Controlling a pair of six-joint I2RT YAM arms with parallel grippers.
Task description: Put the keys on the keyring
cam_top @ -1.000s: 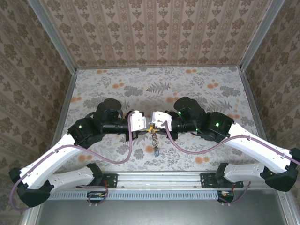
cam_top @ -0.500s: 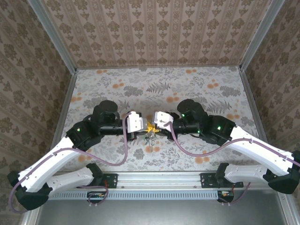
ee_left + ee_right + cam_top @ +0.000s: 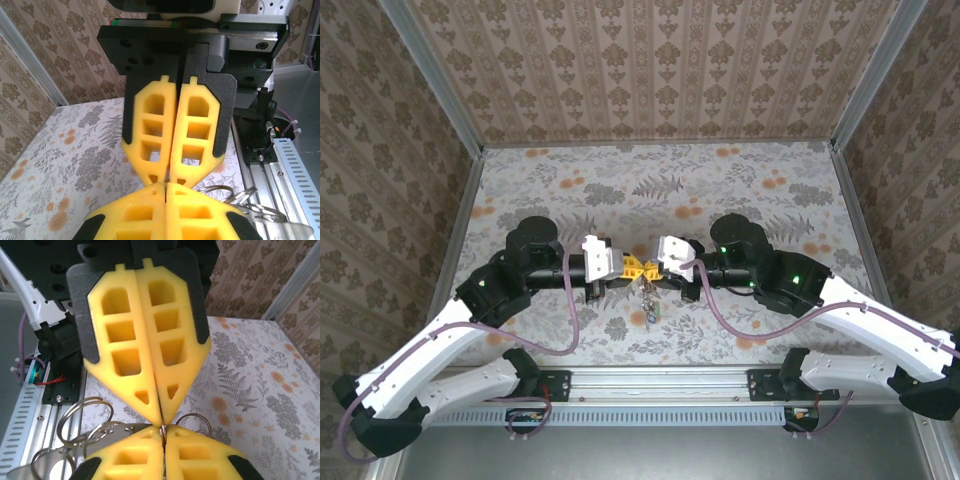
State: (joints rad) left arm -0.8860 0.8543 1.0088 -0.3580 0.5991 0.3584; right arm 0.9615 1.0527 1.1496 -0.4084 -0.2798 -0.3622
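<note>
Where left claw (image 3: 168, 172), right claw (image 3: 160, 415) touch; keys (image 3: 648, 304) beneath

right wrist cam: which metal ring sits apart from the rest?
The single ring just right of the right gripper's closed tips, over the floral table. The other rings bunch together on the left, toward the aluminium rail.

Thin silver wire keyring (image 3: 162, 428) sits raised above the table (image 3: 770, 200), about midway across. The keys (image 3: 649, 306) dangle under it in a small tight bunch, one bluish, details too small to tell.
</note>
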